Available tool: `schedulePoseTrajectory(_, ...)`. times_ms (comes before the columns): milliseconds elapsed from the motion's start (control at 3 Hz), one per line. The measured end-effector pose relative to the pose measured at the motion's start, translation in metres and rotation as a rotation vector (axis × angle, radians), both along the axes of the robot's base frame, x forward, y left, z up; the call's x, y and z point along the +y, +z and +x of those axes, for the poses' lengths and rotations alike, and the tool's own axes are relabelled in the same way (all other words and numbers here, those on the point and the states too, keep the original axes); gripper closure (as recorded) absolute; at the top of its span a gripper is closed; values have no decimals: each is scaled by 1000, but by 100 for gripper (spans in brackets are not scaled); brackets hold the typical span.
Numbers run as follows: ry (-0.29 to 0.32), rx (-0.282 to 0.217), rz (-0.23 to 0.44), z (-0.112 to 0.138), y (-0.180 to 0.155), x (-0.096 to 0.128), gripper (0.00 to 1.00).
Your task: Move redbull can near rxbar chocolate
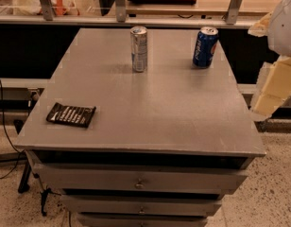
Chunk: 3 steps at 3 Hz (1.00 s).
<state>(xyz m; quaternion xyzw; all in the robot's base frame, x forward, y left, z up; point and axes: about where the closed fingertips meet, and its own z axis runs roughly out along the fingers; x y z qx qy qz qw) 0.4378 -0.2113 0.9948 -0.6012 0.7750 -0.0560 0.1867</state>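
Note:
The redbull can [139,48] stands upright at the back middle of the grey cabinet top [159,108]. It is slim and silver with blue patches. The rxbar chocolate [71,114] is a flat black wrapper with white lettering, lying near the front left corner of the top. My gripper [270,91] hangs at the right edge of the view, beyond the cabinet's right side, cream-coloured and far from both the can and the bar. It holds nothing that I can see.
A blue Pepsi can [204,47] stands upright at the back right of the top. Drawers [138,183] sit below the front edge. A counter with metal legs [119,4] runs behind. Cables [8,141] lie on the floor at the left.

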Motion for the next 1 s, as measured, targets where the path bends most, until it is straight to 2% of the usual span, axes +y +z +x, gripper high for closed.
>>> schedulePoseTrajectory(333,0,0,0,0,0,0,0)
schedulePoseTrajectory(667,0,-7,31,1,2,2,0)
schedulePoseTrajectory(1000,11,10,157,11,-5,18,0)
